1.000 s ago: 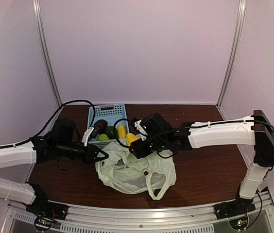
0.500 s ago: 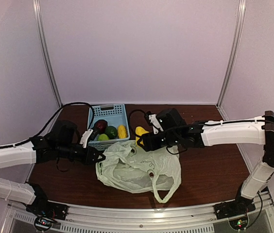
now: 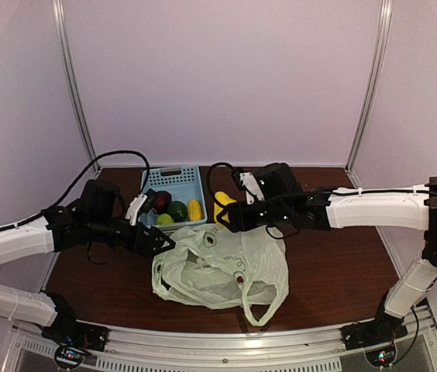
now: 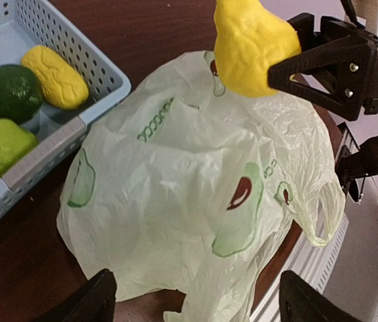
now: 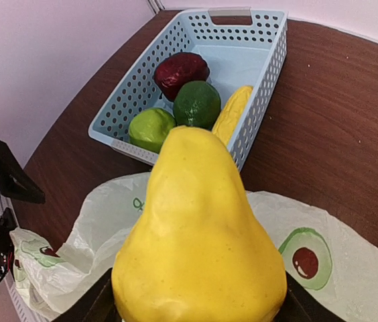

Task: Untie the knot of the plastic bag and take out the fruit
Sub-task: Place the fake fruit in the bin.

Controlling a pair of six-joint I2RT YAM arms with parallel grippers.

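Observation:
The plastic bag lies slack and crumpled on the table, with one loop handle loose at the front. The knot is not in view. My right gripper is shut on a yellow pear-shaped fruit, held above the bag's far edge beside the basket. My left gripper stands open at the bag's left side, with only bag plastic below the wide gap. Fruit lies in the basket: one dark red, one dark green, one light green, one yellow.
The light blue perforated basket stands at the back left of the brown table, just behind the bag. Pale walls close in the back and sides. A metal rail runs along the near edge.
My left gripper has opened and let go of the bag, which has settled flatter. My right gripper has carried the yellow fruit up and back, off the bag and a little to the right.

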